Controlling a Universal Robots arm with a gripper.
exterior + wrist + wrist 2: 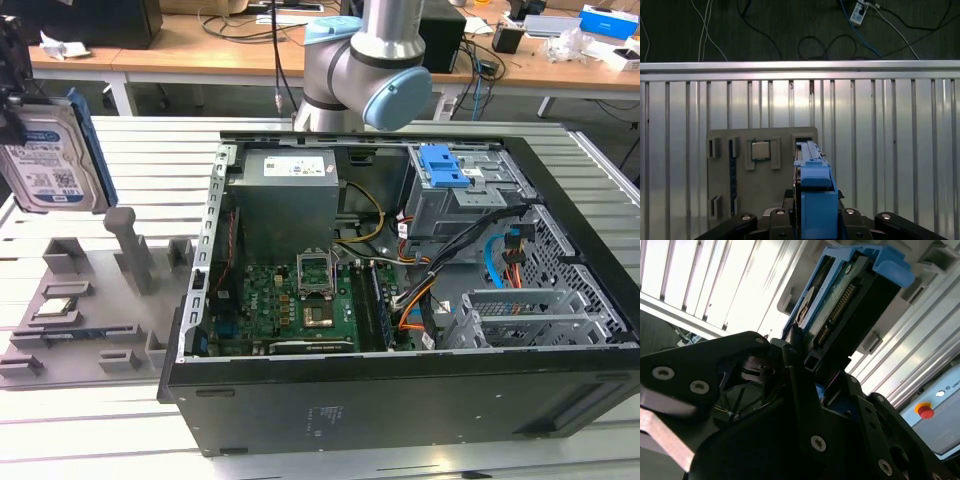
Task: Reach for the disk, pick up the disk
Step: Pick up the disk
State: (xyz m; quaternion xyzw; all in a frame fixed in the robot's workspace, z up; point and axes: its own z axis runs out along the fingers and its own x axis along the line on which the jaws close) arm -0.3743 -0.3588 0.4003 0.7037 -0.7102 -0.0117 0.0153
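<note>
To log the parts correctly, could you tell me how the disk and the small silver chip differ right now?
The disk stands on edge, held clear of the grey fixture by the gripper; the chip lies flat in a fixture recess. The disk is far larger than the chip. The disk wears a blue bracket and a white-and-blue label; the chip is bare silver. Both are flat, metallic parts.

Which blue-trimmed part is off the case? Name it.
The disk, held upright in the gripper above the grey fixture; the blue latch sits inside the case.
</note>
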